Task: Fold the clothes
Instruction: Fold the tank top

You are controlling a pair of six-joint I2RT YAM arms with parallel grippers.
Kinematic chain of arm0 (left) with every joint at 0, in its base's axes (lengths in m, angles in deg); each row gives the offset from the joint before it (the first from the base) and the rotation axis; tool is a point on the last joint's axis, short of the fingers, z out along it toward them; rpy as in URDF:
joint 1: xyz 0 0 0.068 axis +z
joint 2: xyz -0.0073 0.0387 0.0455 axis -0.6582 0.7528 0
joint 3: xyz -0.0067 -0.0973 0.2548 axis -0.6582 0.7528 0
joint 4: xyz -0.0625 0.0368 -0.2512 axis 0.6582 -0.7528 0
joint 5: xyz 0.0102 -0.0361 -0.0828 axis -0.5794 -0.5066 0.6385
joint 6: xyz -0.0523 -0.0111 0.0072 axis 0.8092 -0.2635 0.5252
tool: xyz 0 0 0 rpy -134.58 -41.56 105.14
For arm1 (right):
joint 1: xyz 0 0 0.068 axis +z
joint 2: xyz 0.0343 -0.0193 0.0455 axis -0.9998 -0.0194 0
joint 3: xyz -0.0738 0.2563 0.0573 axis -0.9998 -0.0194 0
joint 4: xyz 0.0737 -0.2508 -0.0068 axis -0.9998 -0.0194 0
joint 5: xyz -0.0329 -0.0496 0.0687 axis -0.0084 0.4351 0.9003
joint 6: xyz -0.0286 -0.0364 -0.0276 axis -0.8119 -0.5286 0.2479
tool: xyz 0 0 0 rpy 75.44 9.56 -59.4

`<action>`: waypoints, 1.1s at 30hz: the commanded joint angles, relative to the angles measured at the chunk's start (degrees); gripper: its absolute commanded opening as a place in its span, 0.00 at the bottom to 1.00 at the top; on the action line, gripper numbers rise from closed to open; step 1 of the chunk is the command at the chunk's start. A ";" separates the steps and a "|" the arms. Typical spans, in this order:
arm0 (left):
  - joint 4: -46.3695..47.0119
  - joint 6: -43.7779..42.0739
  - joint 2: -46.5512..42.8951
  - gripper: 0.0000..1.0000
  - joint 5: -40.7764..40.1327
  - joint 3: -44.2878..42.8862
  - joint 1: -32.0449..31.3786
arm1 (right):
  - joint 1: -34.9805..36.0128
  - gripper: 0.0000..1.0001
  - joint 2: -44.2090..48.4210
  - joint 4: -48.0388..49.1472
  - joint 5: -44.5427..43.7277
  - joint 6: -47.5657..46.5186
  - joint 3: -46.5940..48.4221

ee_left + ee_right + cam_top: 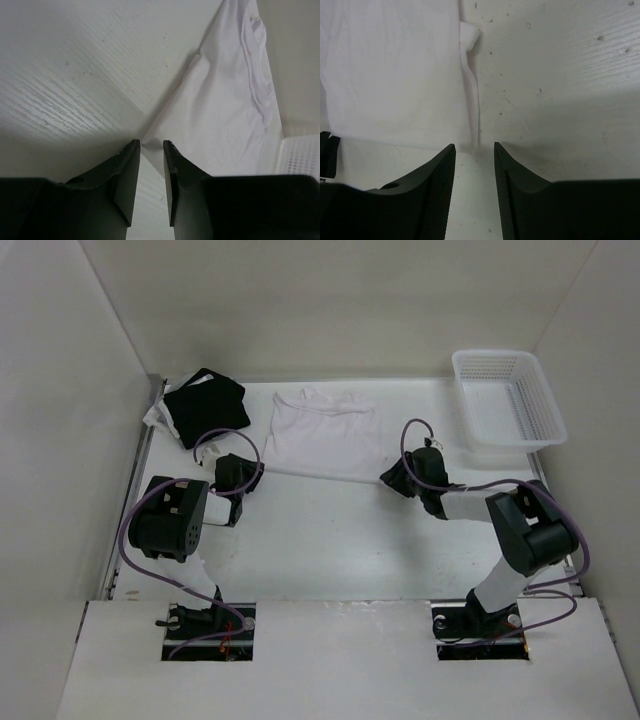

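Observation:
The clothes (325, 428), a thin white sleeveless top, lie flat at the back middle of the table. My left gripper (257, 473) sits low at the top's near left corner. In the left wrist view its jaws (151, 142) stand apart, with the corner of the white fabric (220, 115) reaching between the fingertips. My right gripper (389, 478) is at the near right corner. In the right wrist view it (474, 145) is open, the hem of the top (395, 75) lying just ahead of the tips.
A folded black garment with white trim (203, 406) lies at the back left. A white plastic basket (508, 400) stands at the back right. White walls close in the table on three sides.

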 commanded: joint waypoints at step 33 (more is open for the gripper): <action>-5.53 -0.66 -22.56 0.00 0.70 5.22 -0.89 | 0.51 0.02 14.47 5.34 1.11 5.72 -5.40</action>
